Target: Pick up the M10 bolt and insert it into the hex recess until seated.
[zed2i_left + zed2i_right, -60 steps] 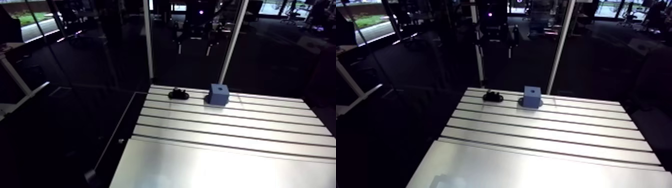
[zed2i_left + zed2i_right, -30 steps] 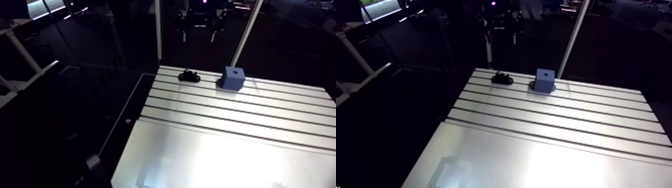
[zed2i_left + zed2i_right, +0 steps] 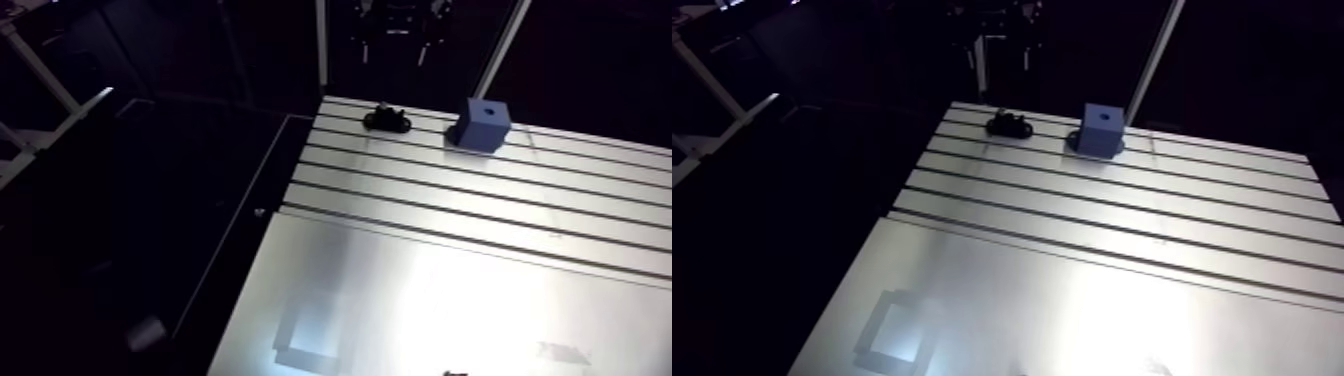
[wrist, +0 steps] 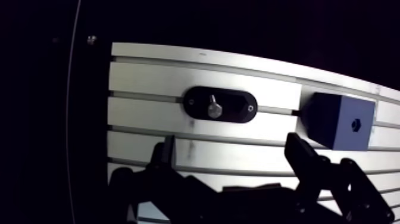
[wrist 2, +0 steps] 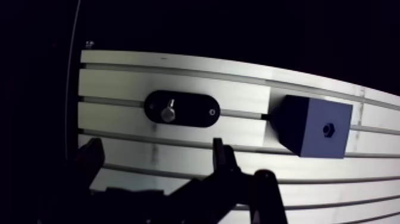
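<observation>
The slotted table [image 3: 450,290] carries a black oval holder [image 4: 235,107] and blue block [image 3: 484,124].

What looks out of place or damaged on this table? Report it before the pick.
Nothing stands out. The M10 bolt stands in its black oval holder, the blue block sits flat beside it on the table with the hex recess on top, and the open gripper holds nothing.

Items in view: one slotted aluminium table [image 4: 149,77]; one black oval holder plate [image 4: 235,107]; one silver M10 bolt [image 4: 214,108]; one blue block [image 4: 336,119] with one hex recess [image 4: 356,124]; one gripper [image 4: 229,149] with two fingers [image 4: 297,152].
</observation>
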Controlling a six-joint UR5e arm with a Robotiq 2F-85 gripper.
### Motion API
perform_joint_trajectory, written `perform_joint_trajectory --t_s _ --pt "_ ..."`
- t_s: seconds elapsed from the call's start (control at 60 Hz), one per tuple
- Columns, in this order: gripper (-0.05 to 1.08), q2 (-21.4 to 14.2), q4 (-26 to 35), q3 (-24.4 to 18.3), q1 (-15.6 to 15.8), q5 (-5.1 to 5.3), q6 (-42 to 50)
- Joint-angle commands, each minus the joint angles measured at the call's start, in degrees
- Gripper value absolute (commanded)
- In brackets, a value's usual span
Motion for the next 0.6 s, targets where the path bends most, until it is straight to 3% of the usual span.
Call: perform_joint_trajectory --t_s 0.017,0.367,0.5,0.6 --pt "0.01 2.66 -0.73 -0.56 0.38 0.5 -0.01" --pt "0.06 5.1 -1.79 -1.74 0.38 0.66 -0.01" --pt "0.09 5.36 -1.79 -1.74 0.38 2.81 -0.01" --pt "0.13 5.55 -1.87 -1.65 0.38 3.05 0.08"
